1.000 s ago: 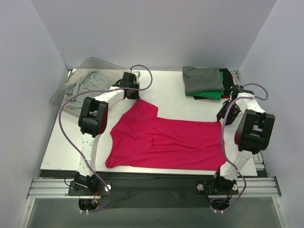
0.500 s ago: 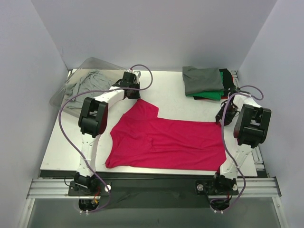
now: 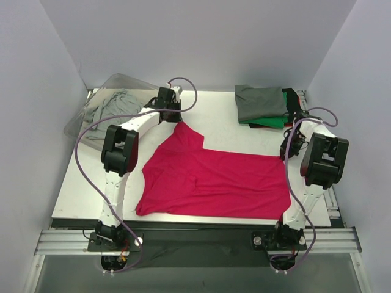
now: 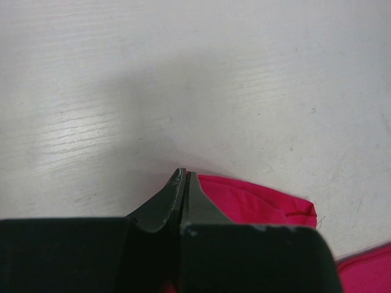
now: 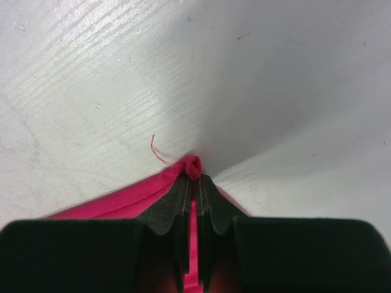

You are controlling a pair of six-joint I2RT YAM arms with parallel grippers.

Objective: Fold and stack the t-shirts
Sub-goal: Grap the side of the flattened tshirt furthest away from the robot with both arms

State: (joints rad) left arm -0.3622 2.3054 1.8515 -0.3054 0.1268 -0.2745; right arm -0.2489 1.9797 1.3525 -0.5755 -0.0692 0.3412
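Note:
The bright magenta-red t-shirt (image 3: 214,177) lies spread flat across the middle of the table. My left gripper (image 3: 173,118) is at its far left corner. In the left wrist view its jaws (image 4: 184,175) are shut, with magenta cloth (image 4: 250,204) beside and under them. My right gripper (image 3: 287,151) is at the shirt's far right corner. In the right wrist view it (image 5: 193,174) is shut on a pinched fold of magenta cloth (image 5: 122,204). A stack of folded shirts, dark grey (image 3: 259,101) on top of green (image 3: 273,122), sits at the far right.
A clear plastic bin (image 3: 79,125) at the far left edge holds a light grey shirt (image 3: 110,105). A black shirt (image 3: 294,101) shows at the right side of the stack. Bare white table (image 3: 211,116) lies between the bin and the stack.
My left gripper has moved slightly farther back, drawing the shirt's far left corner with it. My right arm's elbow shifted a little; its gripper stays on the far right corner.

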